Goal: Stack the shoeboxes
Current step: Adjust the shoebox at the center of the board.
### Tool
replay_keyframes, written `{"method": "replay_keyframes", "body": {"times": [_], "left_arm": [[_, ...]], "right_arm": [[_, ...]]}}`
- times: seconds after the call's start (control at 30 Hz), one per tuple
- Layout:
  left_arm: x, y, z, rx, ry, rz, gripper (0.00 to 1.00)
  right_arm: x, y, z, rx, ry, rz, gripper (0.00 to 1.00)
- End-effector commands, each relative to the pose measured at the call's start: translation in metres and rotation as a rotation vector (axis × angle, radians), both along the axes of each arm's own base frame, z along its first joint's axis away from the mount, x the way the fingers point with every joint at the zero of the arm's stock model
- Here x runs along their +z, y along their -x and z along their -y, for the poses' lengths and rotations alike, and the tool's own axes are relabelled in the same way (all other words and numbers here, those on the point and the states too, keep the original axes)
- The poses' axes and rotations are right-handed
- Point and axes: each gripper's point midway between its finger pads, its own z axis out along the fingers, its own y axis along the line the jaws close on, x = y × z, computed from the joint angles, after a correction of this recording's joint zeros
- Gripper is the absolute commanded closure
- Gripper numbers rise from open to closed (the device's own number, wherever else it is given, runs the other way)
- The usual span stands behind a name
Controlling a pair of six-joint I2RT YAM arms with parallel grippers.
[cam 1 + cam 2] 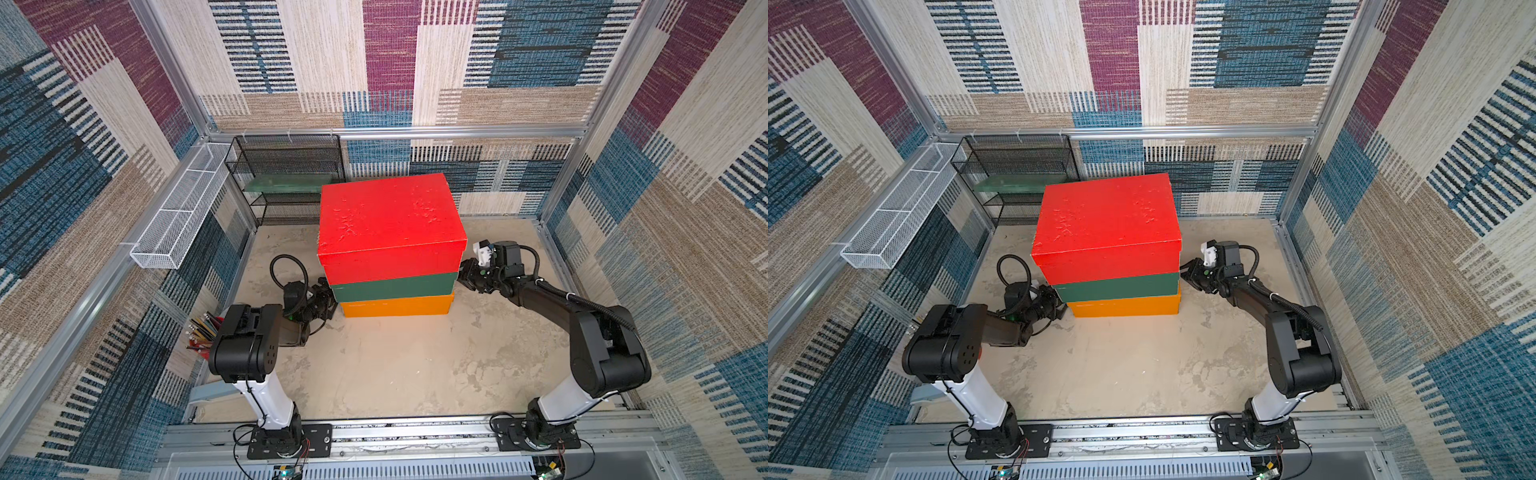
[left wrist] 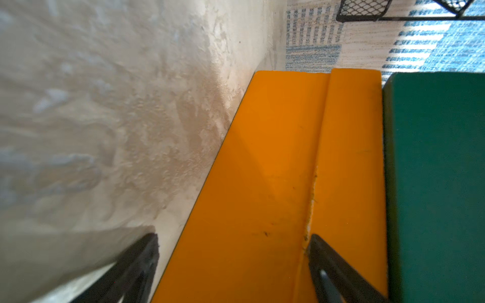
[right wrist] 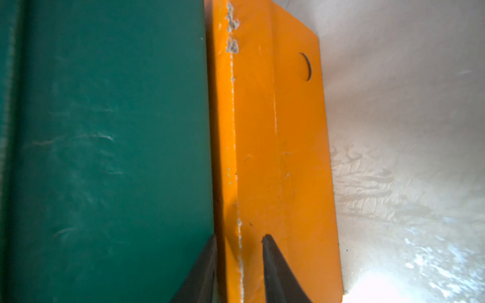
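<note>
Bright, even light falls from above, so the red shoebox (image 1: 390, 220) (image 1: 1106, 224) glows almost blown out in both top views, and only a faint shadow lies on the pale table (image 1: 407, 365) beside it. In the left wrist view the near table is smeared with blur. In the right wrist view white glare burns out a corner of the table (image 3: 393, 275), and the green shoebox (image 3: 105, 157) looks soft.
</note>
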Motion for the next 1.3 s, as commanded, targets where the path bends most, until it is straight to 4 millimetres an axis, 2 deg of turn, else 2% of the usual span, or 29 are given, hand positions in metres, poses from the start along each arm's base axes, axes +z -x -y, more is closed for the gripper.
{"method": "replay_keyframes", "body": {"times": [0.0, 0.2, 0.3, 0.4, 0.53, 0.77, 0.97, 1.27], "left_arm": [[0.007, 0.011, 0.025, -0.161, 0.0, 0.052, 0.09], [0.012, 0.01, 0.026, -0.17, -0.012, 0.057, 0.05], [0.014, 0.01, 0.026, -0.18, -0.023, 0.056, 0.02], [0.015, 0.011, 0.026, -0.188, -0.036, 0.052, 0.0], [0.015, 0.013, 0.025, -0.194, -0.056, 0.042, 0.0], [0.014, 0.014, 0.023, -0.203, -0.083, 0.027, 0.0], [0.009, 0.021, 0.021, -0.216, -0.124, -0.011, 0.0], [0.024, 0.017, 0.015, -0.213, -0.189, -0.01, 0.0]], "right_arm": [[0.021, 0.019, -0.024, 0.144, -0.086, 0.035, 0.67], [0.024, 0.022, -0.015, 0.116, -0.064, 0.045, 0.61], [0.022, 0.019, -0.005, 0.093, -0.052, 0.033, 0.48], [0.023, 0.018, 0.003, 0.078, -0.045, 0.029, 0.42], [0.026, 0.018, 0.009, 0.066, -0.03, 0.033, 0.38], [0.014, 0.021, 0.019, 0.049, 0.01, 0.003, 0.27], [0.011, 0.017, 0.031, 0.021, 0.023, -0.002, 0.2], [0.023, 0.008, 0.039, -0.001, 0.059, 0.016, 0.14]]}}
